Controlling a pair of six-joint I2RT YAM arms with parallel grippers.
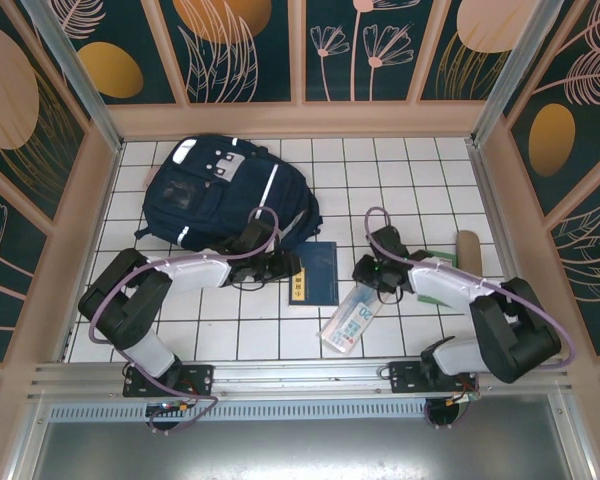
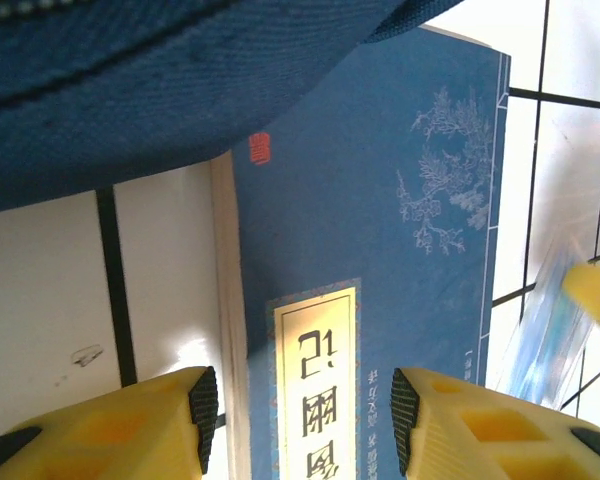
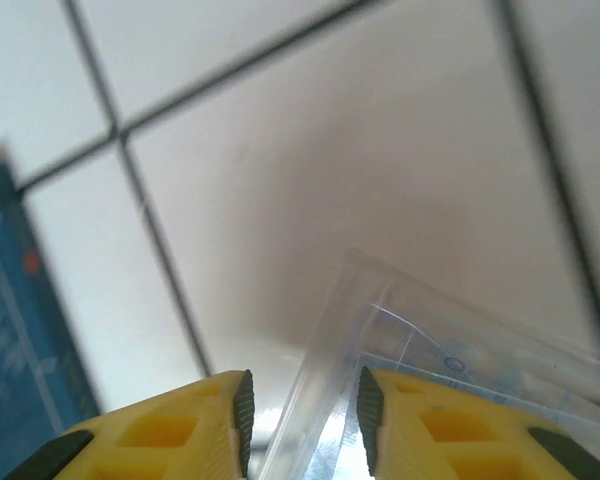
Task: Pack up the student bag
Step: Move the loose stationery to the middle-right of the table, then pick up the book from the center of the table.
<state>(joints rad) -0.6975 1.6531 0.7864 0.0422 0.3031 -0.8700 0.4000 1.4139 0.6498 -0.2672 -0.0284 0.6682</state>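
Student bag: you'll find the navy backpack lying flat on the white tiled table, far left of centre. White stripes and grey patches face up. Its near right corner lies just beside the left gripper.
Left arm: it reaches from its base up and to the right along the bag's near edge.
Left gripper: the jaws are spread and pinch nothing. On the left wrist view the gripper hangs low over the book's open page edge, with one yellow finger over bare tile and the other over the cover. Dark bag fabric hangs across the top of that view.
Blue book: it lies flat on the tiles, just right of the bag's corner. The cover faces up and carries a pale yellow title label. You can see its far corner tucked under the bag's edge.
Clear plastic pouch: it lies at a slant, near and to the right of the book, close beside it.
Right gripper: it is down at the pouch's far end. On the right wrist view the jaws are drawn narrow on either side of the pouch's corner. You cannot tell whether the pads are biting it.
Tan roll: it lies at the far right, well apart from the bag.
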